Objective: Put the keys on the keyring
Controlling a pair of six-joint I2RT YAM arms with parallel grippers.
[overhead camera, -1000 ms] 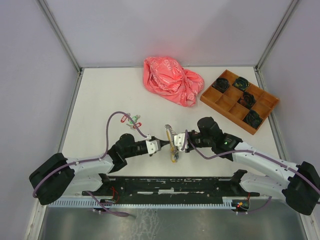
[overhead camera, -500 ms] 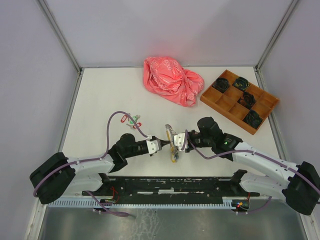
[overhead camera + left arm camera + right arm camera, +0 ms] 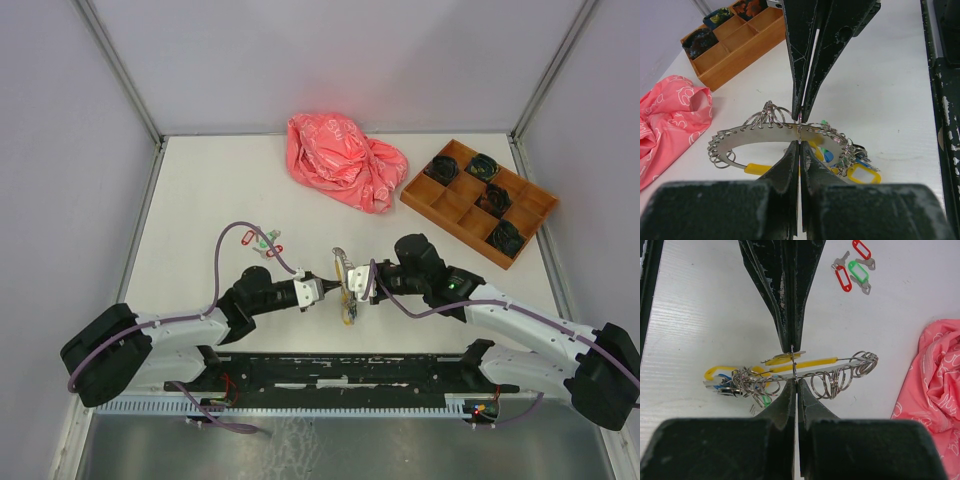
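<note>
The keyring (image 3: 346, 284) hangs between my two grippers well above the table, a silver band with a yellow part (image 3: 812, 363) and many small loops (image 3: 767, 116). Tagged keys (image 3: 860, 174) bunch at one end, yellow and blue tags showing. My left gripper (image 3: 326, 288) (image 3: 799, 143) and right gripper (image 3: 356, 285) (image 3: 795, 381) meet tip to tip, each shut on one thin loop (image 3: 795, 366) standing edge-on at the band. Loose keys (image 3: 265, 240) (image 3: 852, 265) with red and green tags lie on the table behind my left arm.
A crumpled pink bag (image 3: 345, 160) (image 3: 665, 120) lies at the back centre. A wooden compartment tray (image 3: 450, 228) (image 3: 740, 65) holding dark objects sits at the back right. A black rail (image 3: 340, 370) runs along the near edge, and walls close the sides.
My left arm has stayed in place at the keyring. Both grips look unchanged.
</note>
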